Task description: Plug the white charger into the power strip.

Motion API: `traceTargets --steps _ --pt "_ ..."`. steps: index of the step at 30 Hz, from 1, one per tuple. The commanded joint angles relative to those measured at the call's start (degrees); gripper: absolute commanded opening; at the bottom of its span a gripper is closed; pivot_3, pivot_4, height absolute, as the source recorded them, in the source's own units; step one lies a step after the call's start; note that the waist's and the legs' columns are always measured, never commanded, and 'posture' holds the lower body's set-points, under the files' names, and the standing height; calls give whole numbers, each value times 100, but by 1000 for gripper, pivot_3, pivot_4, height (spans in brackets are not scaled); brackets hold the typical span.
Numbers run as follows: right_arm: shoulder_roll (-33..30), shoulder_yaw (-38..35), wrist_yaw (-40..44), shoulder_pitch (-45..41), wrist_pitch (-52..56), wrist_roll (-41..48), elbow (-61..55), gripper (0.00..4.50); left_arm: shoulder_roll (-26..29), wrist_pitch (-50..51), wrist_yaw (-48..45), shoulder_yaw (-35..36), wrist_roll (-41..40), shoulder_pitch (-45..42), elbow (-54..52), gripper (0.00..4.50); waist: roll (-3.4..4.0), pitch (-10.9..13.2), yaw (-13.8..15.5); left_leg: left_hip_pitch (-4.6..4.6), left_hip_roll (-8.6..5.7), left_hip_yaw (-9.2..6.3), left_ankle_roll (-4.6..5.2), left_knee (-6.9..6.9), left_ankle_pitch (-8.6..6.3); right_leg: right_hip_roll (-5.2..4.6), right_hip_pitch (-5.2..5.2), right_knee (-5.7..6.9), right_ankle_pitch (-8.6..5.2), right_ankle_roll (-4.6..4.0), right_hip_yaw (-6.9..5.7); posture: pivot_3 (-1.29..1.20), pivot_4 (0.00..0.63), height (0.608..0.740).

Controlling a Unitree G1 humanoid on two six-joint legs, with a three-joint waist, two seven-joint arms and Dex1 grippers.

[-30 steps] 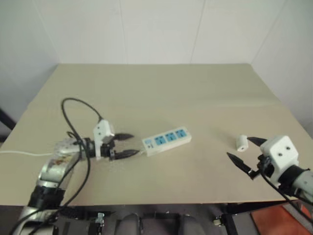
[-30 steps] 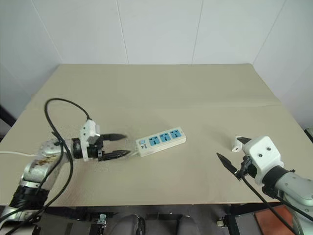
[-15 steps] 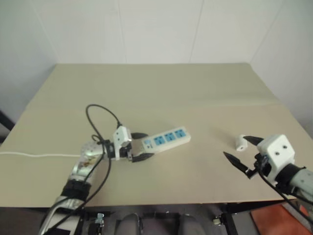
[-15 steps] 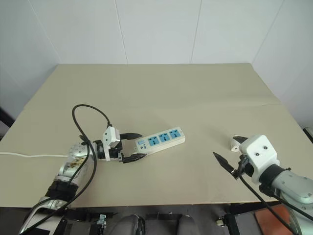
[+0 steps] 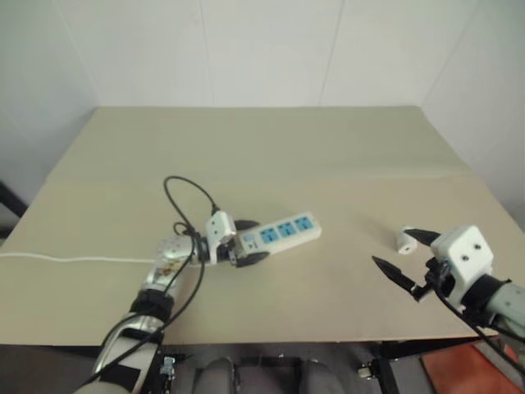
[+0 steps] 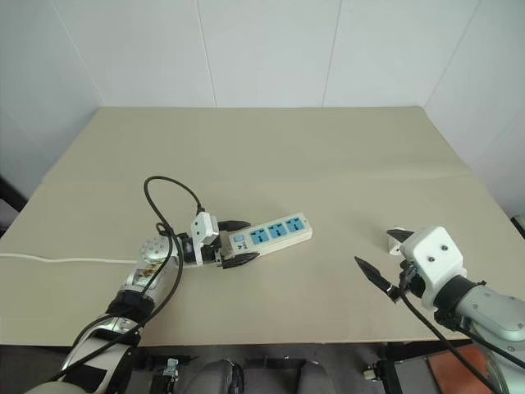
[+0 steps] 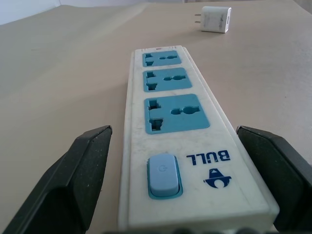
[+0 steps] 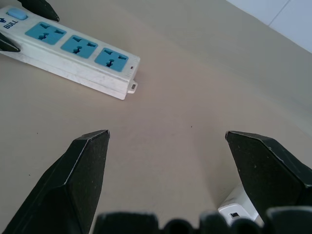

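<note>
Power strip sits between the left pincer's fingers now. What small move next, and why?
Probably close the left pincer on the strip to pin it. Its fingers straddle the switch end, open, one on each side, with gaps visible. The charger lies loose on the table by the open right pincer, so steadying the strip first makes sense.

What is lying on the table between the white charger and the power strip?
Nothing visible. Bare table lies between the white charger, near the right hand, and the power strip, whose switch end sits between the left hand's open fingers.
</note>
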Motion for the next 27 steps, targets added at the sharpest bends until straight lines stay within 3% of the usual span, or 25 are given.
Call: traceTargets --steps 1,4,9,19,26,27 --pt "-83 -192 -10 -28 36 34 -190 4500 -87 -152 70 -62 101 -56 87 4467 0 0 5 0 0 0 0 0 0 0 0 0 0 0 0 0 150 740" --pt "-107 -221 -7 -63 44 59 -208 4500 -15 -204 128 -168 349 31 313 4467 0 0 0 3 0 0 0 0 0 -1 2 0 0 0 0 0 150 740" --pt "-152 -246 -20 -81 44 53 -216 4500 37 -238 182 -180 434 138 504 3380 1 -10 -16 12 1 -2 0 0 0 0 9 2 0 0 1 0 150 740" --pt "-356 -200 204 -478 -95 107 231 4500 -144 -180 -60 -105 111 -49 237 3347 3 -19 -9 57 3 -6 0 -2 -1 -1 60 -7 -2 3 -1 0 150 740" --pt "-1504 -24 877 -1772 403 320 1633 4500 -60 217 -936 -452 47 -157 -226 3347 2 -16 -23 31 0 -4 3 -1 -2 -3 33 -8 0 1 4 0 150 740" --pt "-1701 12 1329 -1941 -260 213 1975 4500 -44 165 -1004 -494 98 -194 -154 3347 1 -16 -19 26 -1 -4 3 -1 -2 -4 25 -7 0 0 3 0 150 740"
